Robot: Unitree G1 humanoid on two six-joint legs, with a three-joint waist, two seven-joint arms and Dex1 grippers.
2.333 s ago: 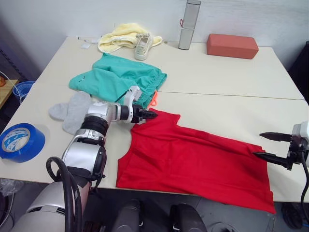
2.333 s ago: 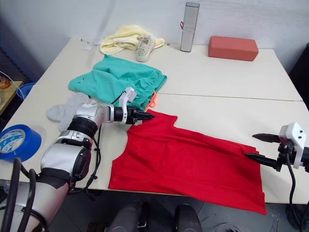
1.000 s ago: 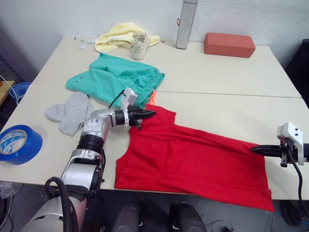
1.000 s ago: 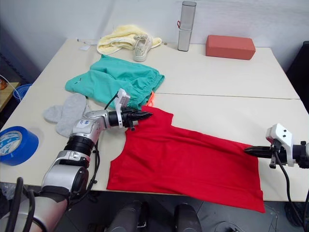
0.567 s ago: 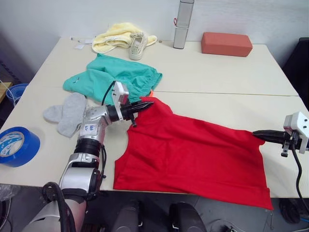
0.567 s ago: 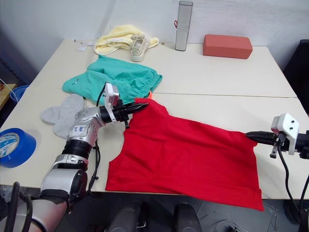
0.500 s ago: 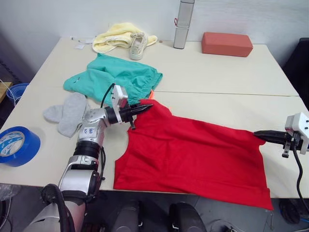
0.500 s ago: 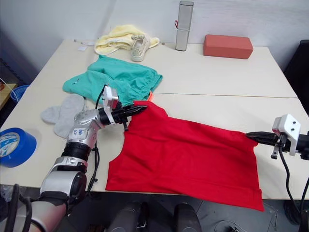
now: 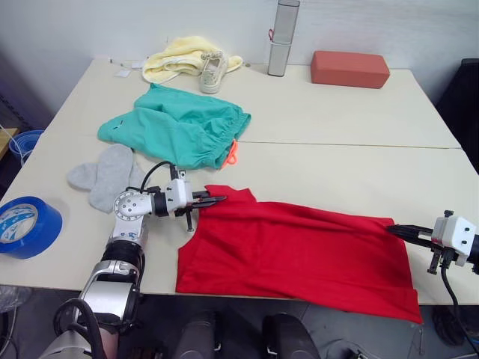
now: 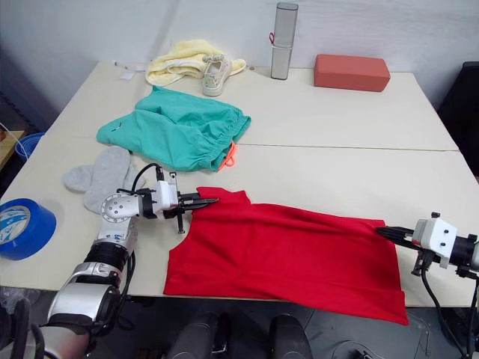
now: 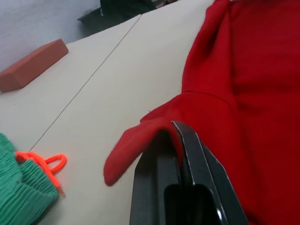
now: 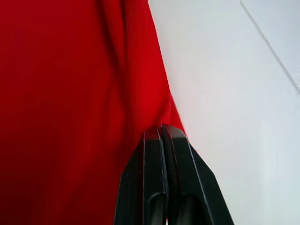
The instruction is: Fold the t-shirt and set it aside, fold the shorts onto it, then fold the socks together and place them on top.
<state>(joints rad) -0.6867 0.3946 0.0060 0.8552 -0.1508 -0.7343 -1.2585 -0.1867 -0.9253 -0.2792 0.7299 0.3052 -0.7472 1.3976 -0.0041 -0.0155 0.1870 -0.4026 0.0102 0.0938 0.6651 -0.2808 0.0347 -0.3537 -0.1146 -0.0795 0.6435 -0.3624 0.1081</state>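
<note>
Red cotton takes up the near half of your table (image 9: pixel 337 142): one t-shirt (image 9: pixel 299 250), spread flat along the front edge. Behind it you have one pair of teal shorts (image 9: pixel 176 129) with an orange drawstring (image 9: pixel 230 153) poking out at the hem, and two grey socks (image 9: pixel 105 173) lying side by side just left of the shirt, overlapping each other. Further back sit one yellow cloth (image 9: pixel 178 61), one white shoe (image 9: pixel 212 70) resting against it, one tall grey case (image 9: pixel 278 37) standing upright and one brick-red block (image 9: pixel 349 69). One blue tape roll (image 9: pixel 26 226) lies at the front left corner.

Your left gripper (image 9: pixel 217 199) is clamped on the shirt's far left corner — the wrist view shows a fold of red fabric pinched between the closed fingers (image 11: pixel 187 154). Your right gripper (image 10: pixel 385 232) is likewise pressed together on the shirt's right edge, with cloth caught at the fingertips (image 12: pixel 161 140).

Against half a second ago, your left gripper has come back toward the near edge and down, so the corner it holds now sits clear of the drawstring instead of beside it. Your right gripper has also drawn nearer the front edge. The shirt's far edge has followed both — the garment looks shallower front to back. The shorts, socks and other things lie as they did.
</note>
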